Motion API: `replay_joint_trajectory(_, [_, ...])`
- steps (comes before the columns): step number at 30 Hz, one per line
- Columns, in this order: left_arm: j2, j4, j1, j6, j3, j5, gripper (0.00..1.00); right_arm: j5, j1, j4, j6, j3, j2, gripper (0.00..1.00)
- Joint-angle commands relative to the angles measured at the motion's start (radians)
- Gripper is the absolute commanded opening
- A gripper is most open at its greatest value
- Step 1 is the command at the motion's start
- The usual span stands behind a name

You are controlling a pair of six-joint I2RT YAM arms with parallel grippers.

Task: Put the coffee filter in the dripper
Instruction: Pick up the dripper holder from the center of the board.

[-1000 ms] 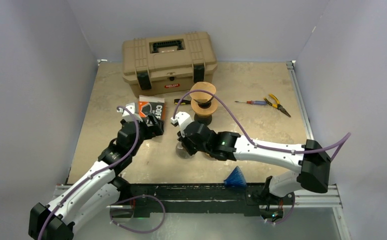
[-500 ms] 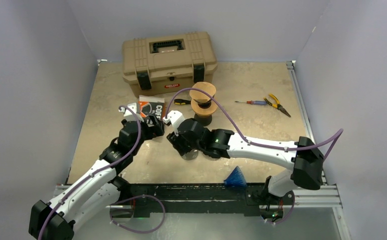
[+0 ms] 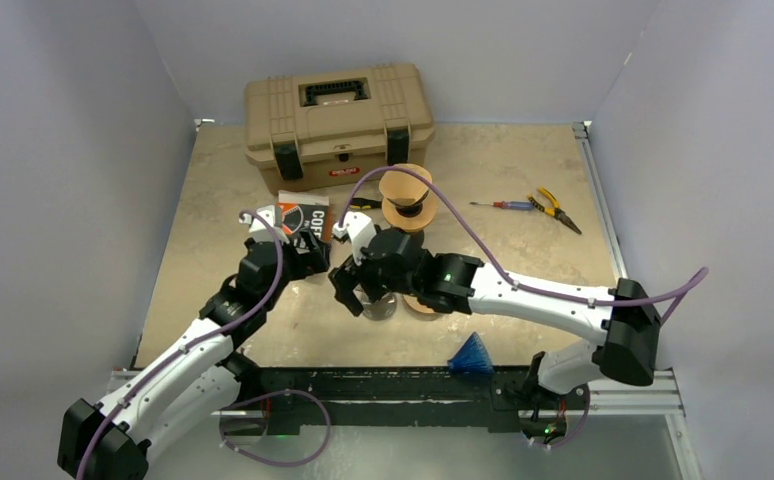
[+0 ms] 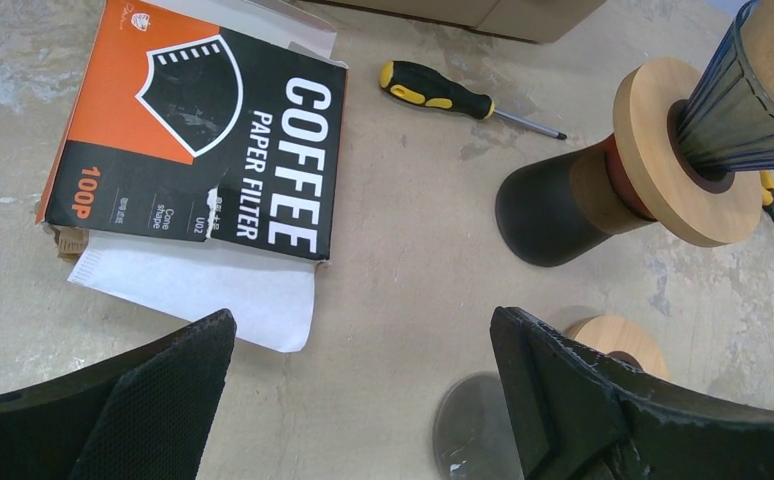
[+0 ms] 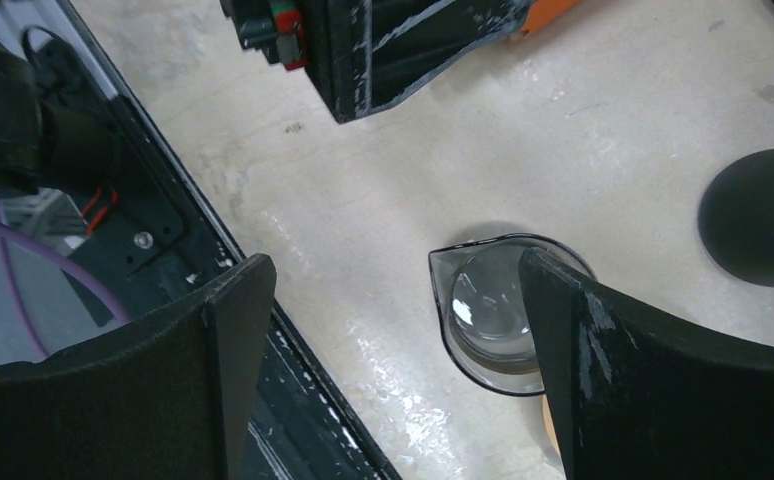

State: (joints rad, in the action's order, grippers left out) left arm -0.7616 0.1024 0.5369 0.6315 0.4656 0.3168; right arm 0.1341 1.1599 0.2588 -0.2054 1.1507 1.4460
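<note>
The right tool point(image 5: 393, 270), shut a second ago, now gapes — glass carafe point(image 5: 483, 310) alongside (left tool point(image 4: 363, 320) spread too).

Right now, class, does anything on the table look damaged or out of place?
Yes. In the left wrist view, the filter box has a ragged, torn lower edge, and white paper pokes out from under it onto the table.

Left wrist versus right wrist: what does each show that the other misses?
Only left wrist: the loose filter, the dripper and its wooden ring. Only right wrist: the front rail and a purple cable. Both: the glass, the black base, and at least a corner of the filter box.
</note>
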Motion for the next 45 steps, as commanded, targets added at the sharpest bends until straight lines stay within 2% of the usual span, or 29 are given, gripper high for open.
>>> replay_joint_trajectory(1, [0.007, -0.036, -0.008, -0.034, 0.003, -0.027, 1.0, -0.094, -0.071, -0.065, -0.037, -0.005, -0.065, 0.94])
replay_joint_trajectory(10, [0.031, -0.044, -0.008, -0.056, -0.013, -0.085, 1.0, -0.283, -0.331, -0.114, -0.103, -0.139, -0.202, 0.96])
replay_joint_trajectory(22, [0.043, -0.039, -0.007, -0.047, -0.021, -0.125, 1.0, -0.313, -0.567, -0.043, -0.15, -0.293, -0.278, 0.97])
replay_joint_trajectory(33, [0.034, -0.056, -0.007, -0.043, -0.023, -0.168, 1.0, -0.218, -0.63, -0.083, -0.243, -0.443, -0.288, 0.95])
replay_joint_trajectory(45, [0.021, -0.087, -0.008, -0.029, -0.036, -0.189, 1.0, -0.138, -0.637, -0.138, -0.267, -0.475, -0.086, 0.84])
